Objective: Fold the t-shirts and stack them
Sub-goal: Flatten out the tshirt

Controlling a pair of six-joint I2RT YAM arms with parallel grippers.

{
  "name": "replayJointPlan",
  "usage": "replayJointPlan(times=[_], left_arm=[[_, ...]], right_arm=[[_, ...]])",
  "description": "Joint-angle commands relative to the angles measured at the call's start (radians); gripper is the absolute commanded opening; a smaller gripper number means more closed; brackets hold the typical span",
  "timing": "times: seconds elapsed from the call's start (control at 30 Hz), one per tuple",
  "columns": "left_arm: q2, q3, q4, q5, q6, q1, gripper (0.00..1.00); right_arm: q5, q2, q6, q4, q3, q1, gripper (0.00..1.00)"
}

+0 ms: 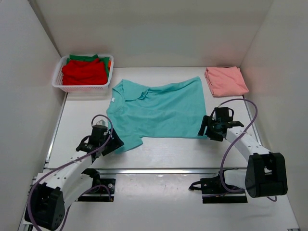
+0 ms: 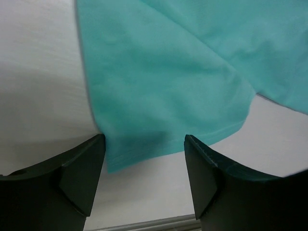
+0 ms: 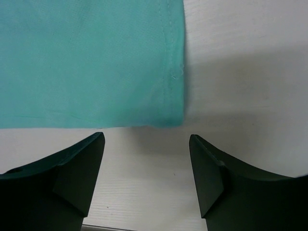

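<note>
Top external shows one teal t-shirt [image 1: 156, 110] spread, one pink t-shirt [image 1: 226, 81] folded, left hand [image 1: 114, 142] and right hand [image 1: 205, 129] both wide.

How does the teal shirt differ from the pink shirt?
The teal shirt lies spread out in the middle of the table; the pink shirt is folded small at the far right corner. The teal shirt covers far more table than the pink shirt. The left gripper and right gripper, both open, sit at the teal shirt's near edge; neither is by the pink shirt. Both are plain, one colour each.
</note>
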Motion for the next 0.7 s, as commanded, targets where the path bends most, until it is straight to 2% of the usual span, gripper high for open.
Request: replayJointPlan(times=[0.0,0.03,0.1,0.13,0.17,0.2,0.23,0.27,0.3,0.43,0.47,0.5,0.53,0.57,0.6,0.63,0.67], left_arm=[[0.104,-0.024,0.066,-0.024,0.002,-0.045,0.78],[0.134,-0.024,0.085,-0.021,-0.012,-0.063,0.75],[0.191,-0.012,0.125,-0.023,-0.011,-0.073,0.51],[0.204,-0.011,0.141,-0.017,-0.009,-0.077,0.39],[0.224,-0.002,0.159,0.008,-0.002,-0.071,0.15],[0.237,0.007,0.179,0.02,0.008,-0.064,0.05],[0.239,0.016,0.179,0.026,0.012,-0.064,0.01],[0.25,0.037,0.179,0.022,0.018,-0.056,0.0],[0.251,0.057,0.179,0.025,0.025,-0.059,0.0],[0.294,0.201,0.207,0.055,0.046,0.004,0.0],[0.35,0.296,0.24,0.101,0.058,0.062,0.0],[0.442,0.44,0.25,0.174,0.066,0.109,0.0],[0.505,0.645,0.251,0.21,0.064,0.136,0.0],[0.632,0.894,0.225,0.271,0.069,0.154,0.0],[0.749,1.03,0.183,0.313,0.078,0.163,0.0],[0.805,1.276,0.141,0.321,0.08,0.17,0.0],[0.875,1.399,0.12,0.324,0.069,0.161,0.0]], right_arm=[[0.002,0.041,0.035,0.093,-0.008,0.015,0.69],[-0.003,0.051,0.04,0.103,-0.01,0.015,0.7],[-0.013,0.1,0.041,0.127,-0.013,0.013,0.74],[-0.015,0.114,0.038,0.135,-0.001,0.01,0.72],[-0.021,0.143,0.034,0.141,0.002,0.016,0.68],[-0.03,0.166,0.031,0.143,0.018,0.018,0.58],[-0.041,0.18,0.032,0.143,0.03,0.021,0.43],[-0.052,0.2,0.026,0.149,0.044,0.027,0.11],[-0.055,0.217,0.02,0.153,0.07,0.013,0.0],[-0.055,0.271,-0.026,0.15,0.223,-0.004,0.0],[-0.059,0.321,-0.049,0.115,0.334,-0.025,0.0],[-0.067,0.39,-0.09,0.094,0.504,-0.031,0.0],[-0.075,0.471,-0.106,0.03,0.603,-0.051,0.0],[-0.075,0.563,-0.139,-0.042,0.819,-0.065,0.0],[-0.072,0.603,-0.159,-0.128,1.071,-0.073,0.0],[-0.081,0.698,-0.175,-0.177,1.345,-0.079,0.0],[-0.108,0.735,-0.178,-0.274,1.483,-0.085,0.0]])
